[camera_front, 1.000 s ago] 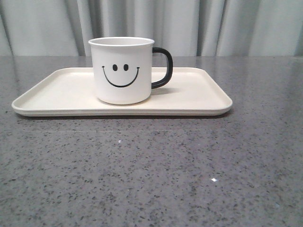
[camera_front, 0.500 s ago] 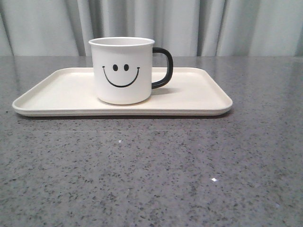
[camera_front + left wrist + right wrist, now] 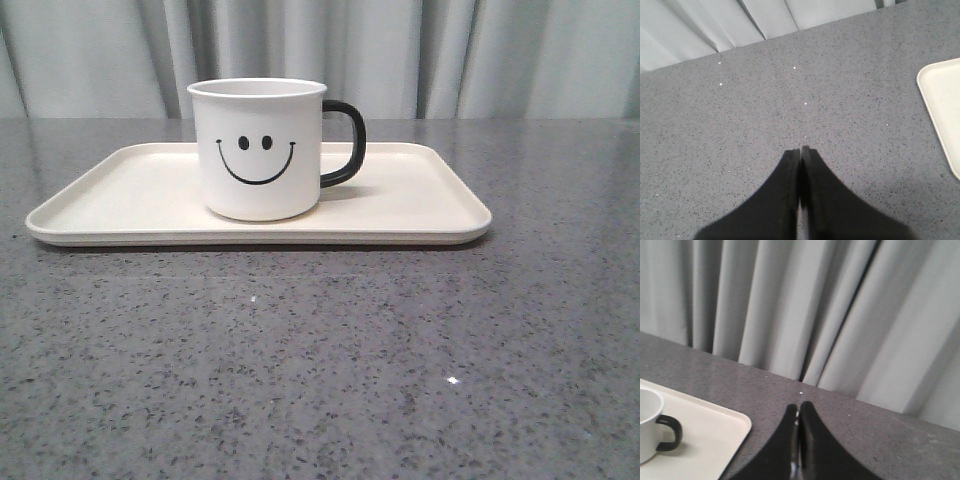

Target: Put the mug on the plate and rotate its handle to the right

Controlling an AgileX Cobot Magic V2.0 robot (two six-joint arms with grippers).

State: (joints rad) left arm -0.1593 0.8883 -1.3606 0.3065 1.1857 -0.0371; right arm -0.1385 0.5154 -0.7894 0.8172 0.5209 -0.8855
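Since the mug [image 3: 258,150] sits upright on the plate [image 3: 420,205], about in the middle, and its black handle [image 3: 345,143] points to the right, the job looks about done. The left gripper [image 3: 800,152] is closed tight with nothing in it, out over the grey table [image 3: 320,360] just beside the plate's edge. The right gripper [image 3: 798,412] is closed and empty too, off past the plate's corner. The best thing now, I think, is to keep both arms well away so nothing bumps the mug or turns the handle.

Low frontal view; plate [image 3: 420,200] shared.
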